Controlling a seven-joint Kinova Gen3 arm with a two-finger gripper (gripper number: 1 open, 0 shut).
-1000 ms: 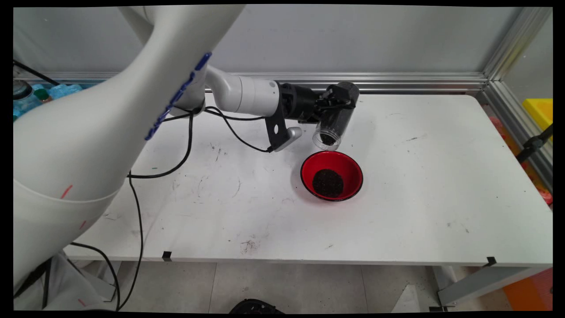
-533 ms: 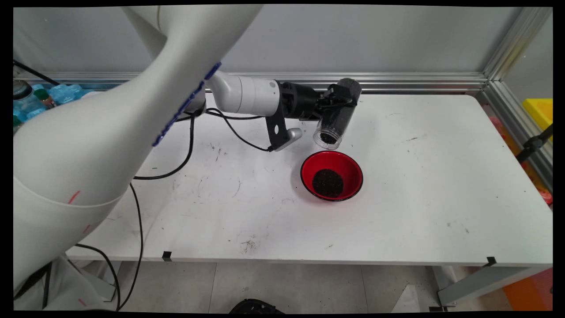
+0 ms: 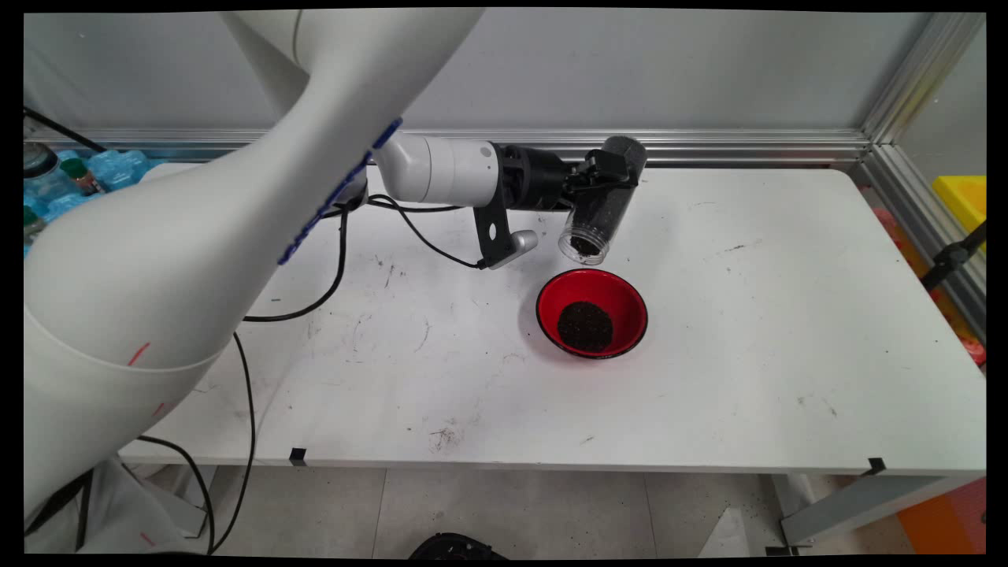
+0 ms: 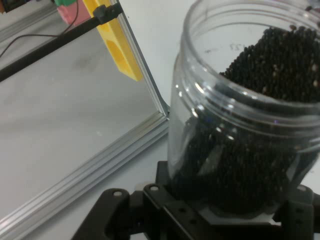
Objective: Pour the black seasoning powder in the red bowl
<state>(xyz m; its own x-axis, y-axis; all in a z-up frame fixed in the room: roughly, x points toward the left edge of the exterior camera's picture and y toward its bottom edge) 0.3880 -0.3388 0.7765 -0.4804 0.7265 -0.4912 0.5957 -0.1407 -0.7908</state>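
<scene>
Clear jar (image 3: 596, 209), part-filled with dark grains, tilted mouth-down at upper centre, clamped in the end effector (image 3: 602, 179). Red bowl (image 3: 622, 298) just below holds dark grains.

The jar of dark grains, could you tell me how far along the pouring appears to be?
Done: a mound of dark grains lies in the red bowl. In hand: the gripper holds the clear jar tilted, mouth down above the bowl's far rim, with no stream visible. Left: the jar holds many grains.
</scene>
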